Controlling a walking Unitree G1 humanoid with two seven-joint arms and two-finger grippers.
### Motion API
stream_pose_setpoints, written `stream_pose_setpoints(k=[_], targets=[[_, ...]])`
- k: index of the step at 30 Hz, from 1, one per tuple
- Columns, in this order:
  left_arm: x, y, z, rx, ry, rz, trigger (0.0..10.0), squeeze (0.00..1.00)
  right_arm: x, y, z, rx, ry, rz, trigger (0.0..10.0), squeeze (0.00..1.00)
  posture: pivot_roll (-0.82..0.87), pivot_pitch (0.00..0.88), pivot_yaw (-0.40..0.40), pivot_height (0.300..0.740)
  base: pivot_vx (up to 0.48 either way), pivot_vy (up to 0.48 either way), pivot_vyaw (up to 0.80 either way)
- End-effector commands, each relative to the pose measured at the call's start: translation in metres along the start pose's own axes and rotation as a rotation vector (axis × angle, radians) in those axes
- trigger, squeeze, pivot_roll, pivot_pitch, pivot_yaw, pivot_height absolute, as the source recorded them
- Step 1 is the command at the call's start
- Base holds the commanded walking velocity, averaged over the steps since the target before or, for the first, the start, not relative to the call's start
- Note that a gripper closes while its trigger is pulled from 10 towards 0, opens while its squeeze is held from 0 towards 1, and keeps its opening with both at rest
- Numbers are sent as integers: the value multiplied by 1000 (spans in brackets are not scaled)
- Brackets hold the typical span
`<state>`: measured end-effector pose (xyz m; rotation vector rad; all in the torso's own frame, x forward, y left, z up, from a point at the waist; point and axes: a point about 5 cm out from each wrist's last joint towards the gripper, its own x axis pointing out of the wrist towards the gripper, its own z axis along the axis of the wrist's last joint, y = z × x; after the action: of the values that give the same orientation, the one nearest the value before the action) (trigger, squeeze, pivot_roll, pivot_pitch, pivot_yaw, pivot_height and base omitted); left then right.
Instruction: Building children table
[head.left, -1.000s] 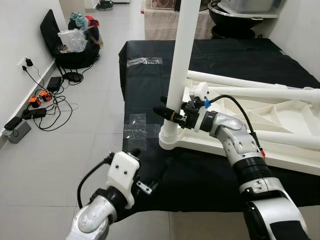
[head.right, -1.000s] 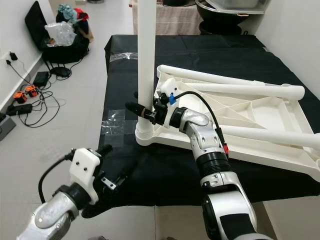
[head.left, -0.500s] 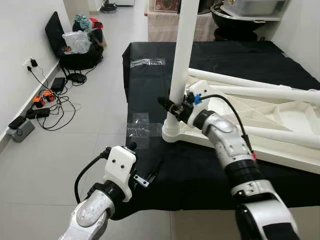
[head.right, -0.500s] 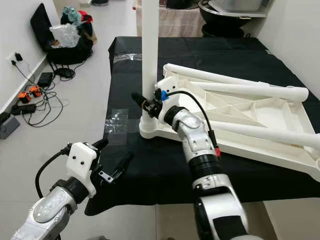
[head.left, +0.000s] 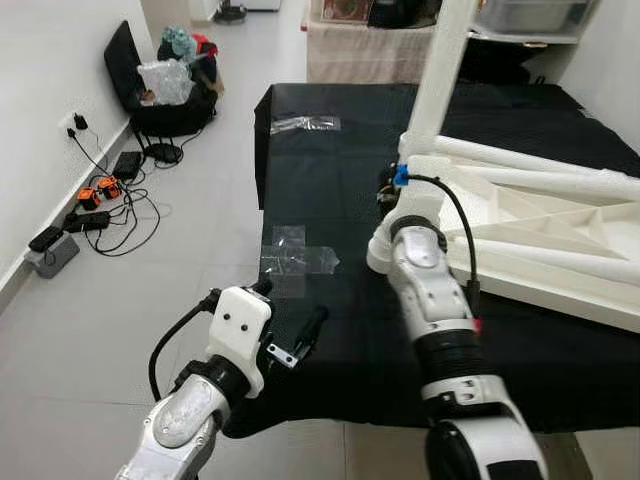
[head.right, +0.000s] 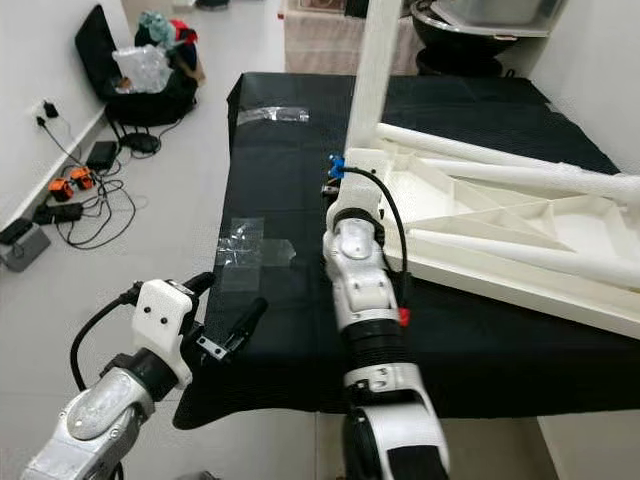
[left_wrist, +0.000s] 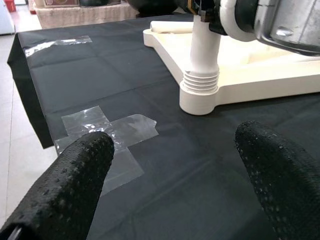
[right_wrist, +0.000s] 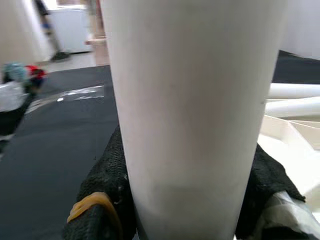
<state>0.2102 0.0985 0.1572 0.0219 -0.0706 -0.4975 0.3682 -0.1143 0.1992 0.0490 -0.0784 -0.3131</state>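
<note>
Nearest the camera, the left gripper (head.left: 295, 345) hovers just over the near edge of the black-draped bench (head.left: 330, 180), its two black fingers (left_wrist: 75, 185) spread wide and holding nothing; crossed strips of clear tape (head.left: 298, 258) lie on the cloth just ahead of it.

Beyond that, the right gripper (right_wrist: 185, 200) pinches the round white plastic table leg (head.left: 438, 70), a black pad pressed on each side of the tube. The leg stands upright, its ribbed foot (left_wrist: 199, 90) seated in the corner socket of the upturned white plastic children's tabletop (head.left: 545, 240), which lies on the bench with three more white legs lying across its ribbed underside.

Against half a second ago, the right forearm has rolled over so that its silver casing now hides the gripper from the head camera, and the whole view has swung, which is the camera's doing. The wrist's turn around the leg reads as a screwing stroke, so the leg is probably being tightened into its socket.

Farther off, a tangle of cables and chargers (head.left: 90, 195) sits on the grey tiled floor by the wall.
</note>
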Motion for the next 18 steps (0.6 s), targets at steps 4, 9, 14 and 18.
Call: stream_pose_setpoints(k=[4, 9, 14, 18], targets=[[-2, -3, -5, -4, 26, 0, 10000, 0, -4, 5, -5, 34, 51, -96, 0, 0, 88, 84, -70, 740, 0, 0, 0], [-3, -3, -7, -7, 31, 1, 10000, 0, -6, 11, -4, 40, 44, -58, 4980, 0, 89, 78, -72, 740, 0, 0, 0], [-3, -5, -8, -8, 34, -5, 10000, 0, -7, 14, 0, 27, 15, -22, 10000, 447, 83, 69, -69, 740, 0, 0, 0], [-3, -5, -9, -9, 36, -6, 10000, 0, -9, 17, 5, 21, -3, -20, 10000, 1000, 82, 65, -68, 740, 0, 0, 0]])
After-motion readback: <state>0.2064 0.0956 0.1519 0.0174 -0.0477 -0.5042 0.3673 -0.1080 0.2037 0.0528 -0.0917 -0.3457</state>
